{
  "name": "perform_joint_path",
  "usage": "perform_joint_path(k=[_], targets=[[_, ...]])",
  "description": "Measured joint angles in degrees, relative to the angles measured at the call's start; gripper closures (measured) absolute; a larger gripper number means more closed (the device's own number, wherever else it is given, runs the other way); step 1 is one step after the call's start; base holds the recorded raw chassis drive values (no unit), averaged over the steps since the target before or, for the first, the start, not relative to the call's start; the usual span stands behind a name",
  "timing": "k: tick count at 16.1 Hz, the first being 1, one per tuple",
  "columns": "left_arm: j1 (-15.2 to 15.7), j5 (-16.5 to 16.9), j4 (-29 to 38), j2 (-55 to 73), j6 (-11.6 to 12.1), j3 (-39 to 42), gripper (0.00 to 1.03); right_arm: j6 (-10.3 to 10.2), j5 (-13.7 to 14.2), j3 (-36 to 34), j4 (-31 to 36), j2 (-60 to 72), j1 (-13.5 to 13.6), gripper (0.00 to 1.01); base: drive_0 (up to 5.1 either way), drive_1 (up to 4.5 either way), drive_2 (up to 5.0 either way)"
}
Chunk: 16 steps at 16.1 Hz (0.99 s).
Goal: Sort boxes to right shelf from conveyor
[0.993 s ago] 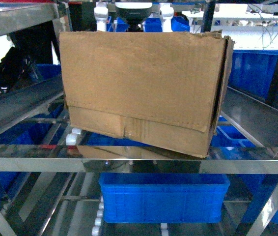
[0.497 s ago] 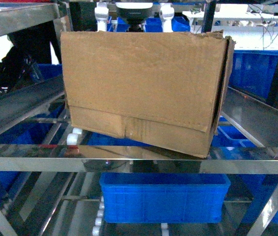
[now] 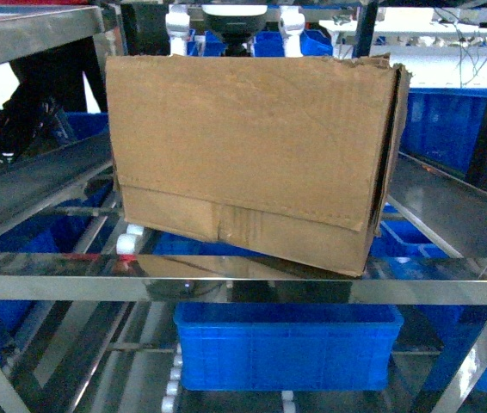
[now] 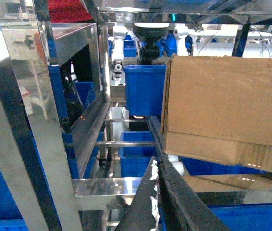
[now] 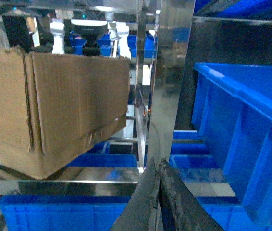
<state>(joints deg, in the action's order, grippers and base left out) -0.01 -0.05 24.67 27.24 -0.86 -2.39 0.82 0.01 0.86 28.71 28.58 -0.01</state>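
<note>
A large brown cardboard box [image 3: 248,159] sits on the steel shelf [image 3: 226,275], filling the middle of the head view. It is askew: its near right bottom corner rests on the shiny shelf board, while its left end is set farther back from the front rail, beside a small white roller [image 3: 126,243]. The top edge is ragged, most of all at the right corner. A dotted fold line runs across the lower front face, with a patch of tape near the base.

Under the shelf board, on a lower level, stands a blue bin [image 3: 286,344]. More blue bins show behind and to both sides of the rack. Past the far top edge of the box, a dark machine head with two white posts [image 3: 226,19] is seen.

In the left wrist view the box [image 4: 227,108] lies to the right and ahead, and a mirror-like steel post [image 4: 25,110] stands close on the left. The left gripper [image 4: 161,202] shows at the bottom edge as dark fingers with the jaws pressed together, holding nothing and apart from the box.

In the right wrist view the box [image 5: 54,108] lies to the left, with a big blue bin [image 5: 244,139] on the right and a steel post [image 5: 167,82] between them. The right gripper [image 5: 159,202] shows at the bottom edge, its jaws also pressed together, empty and clear of the box.
</note>
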Motion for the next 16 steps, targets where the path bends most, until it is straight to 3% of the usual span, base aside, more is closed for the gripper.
perform_joint_path(k=[1,6,12,13,14,16], targets=[[0.0,0.0,3.1,-0.3,0.0,1.5,1.01,0.0,0.0,0.0,-2.0,-1.0,0.0,0.99,0.0,0.00,0.0],[0.0,0.0,-7.0,-9.5,0.0,1.5,1.01,0.0,0.0,0.0,-11.0,-11.2,0.0,0.99,0.0,0.00,0.0],[0.0,0.0,-14.4,-17.0,0.0,1.5,1.01,0.0,0.0,0.0,-18.6,-18.5,0.0,0.99,0.0,0.00,0.0],[0.0,0.0,-17.0,-18.9,0.0,1.4,1.01,0.0,0.0,0.0,-23.0,-21.5,0.0,0.99,0.0,0.00,0.0],[0.0,0.0,-25.4,-25.6,0.0,1.5,1.01,0.0,0.0,0.0,-29.0,-27.9,0.0,0.99,0.0,0.00,0.0],[0.0,0.1,-25.2,-26.7,0.0,1.5,1.01,0.0,0.0,0.0,-29.1,-28.3,0.0,0.99,0.0,0.00,0.0]])
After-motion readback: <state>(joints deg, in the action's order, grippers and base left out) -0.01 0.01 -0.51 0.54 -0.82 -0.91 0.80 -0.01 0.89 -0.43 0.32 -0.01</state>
